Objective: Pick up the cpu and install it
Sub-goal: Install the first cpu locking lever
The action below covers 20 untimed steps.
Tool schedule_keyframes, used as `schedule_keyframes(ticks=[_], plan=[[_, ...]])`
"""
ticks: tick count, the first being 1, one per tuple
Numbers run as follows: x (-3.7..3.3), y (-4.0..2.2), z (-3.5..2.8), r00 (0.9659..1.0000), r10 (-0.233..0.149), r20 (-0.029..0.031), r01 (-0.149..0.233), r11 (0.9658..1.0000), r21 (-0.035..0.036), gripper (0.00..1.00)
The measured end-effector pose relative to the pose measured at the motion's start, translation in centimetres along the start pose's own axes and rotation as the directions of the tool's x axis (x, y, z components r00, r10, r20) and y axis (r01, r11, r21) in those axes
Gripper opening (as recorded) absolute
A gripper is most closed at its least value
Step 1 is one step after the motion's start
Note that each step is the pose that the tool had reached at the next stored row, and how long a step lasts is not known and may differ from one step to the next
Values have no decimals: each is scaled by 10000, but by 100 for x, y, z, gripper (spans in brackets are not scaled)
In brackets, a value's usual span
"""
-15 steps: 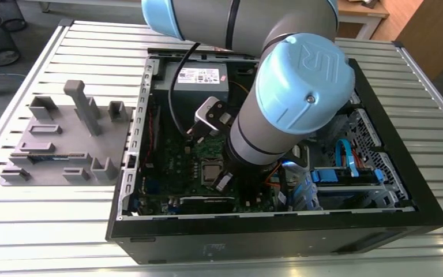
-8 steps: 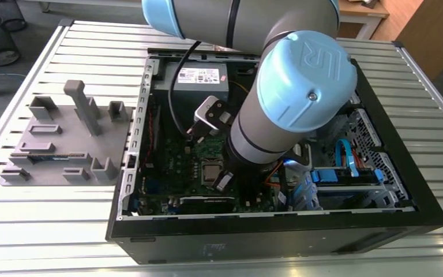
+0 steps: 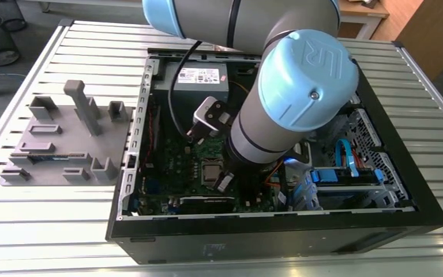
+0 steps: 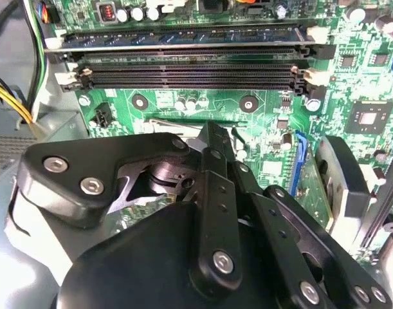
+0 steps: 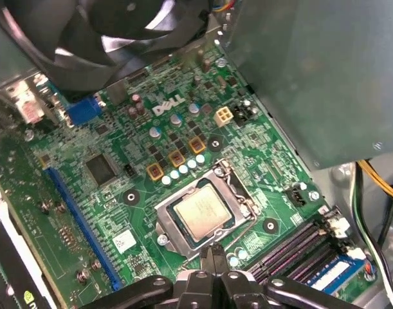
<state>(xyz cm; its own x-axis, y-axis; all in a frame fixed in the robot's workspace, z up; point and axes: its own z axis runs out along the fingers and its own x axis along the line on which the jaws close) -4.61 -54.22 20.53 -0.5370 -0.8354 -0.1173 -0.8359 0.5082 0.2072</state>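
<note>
Tabletop [image 3: 52,231] of metal slats carries, from the exterior view's left, a grey fixture block [image 3: 64,141], then the open computer case [image 3: 283,236]; wooden furniture [image 3: 429,29] stands beyond. In the first wrist view the cpu [image 5: 202,212] sits in its socket [image 5: 165,222], with the end effector [image 5: 212,252] narrow and empty just beside it.

Grey arm [image 3: 256,137], blue caps [image 3: 308,78], black tool [image 5: 213,250]

Arm [image 3: 283,98] covered much of the green board [image 3: 198,156] in the exterior view; gripper [image 4: 212,132] blocked most of the socket [image 4: 177,122] in the second wrist view; fan [image 5: 119,32] was clipped by the first wrist view's edge.
</note>
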Motion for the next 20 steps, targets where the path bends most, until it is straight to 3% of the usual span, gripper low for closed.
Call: schedule_keyframes(ticks=[8,20], plan=[[5,-17,98,9961,-868,-179,866,9962,-102,11],[-21,3,62,9954,-939,-188,937,9955,-114,11]])
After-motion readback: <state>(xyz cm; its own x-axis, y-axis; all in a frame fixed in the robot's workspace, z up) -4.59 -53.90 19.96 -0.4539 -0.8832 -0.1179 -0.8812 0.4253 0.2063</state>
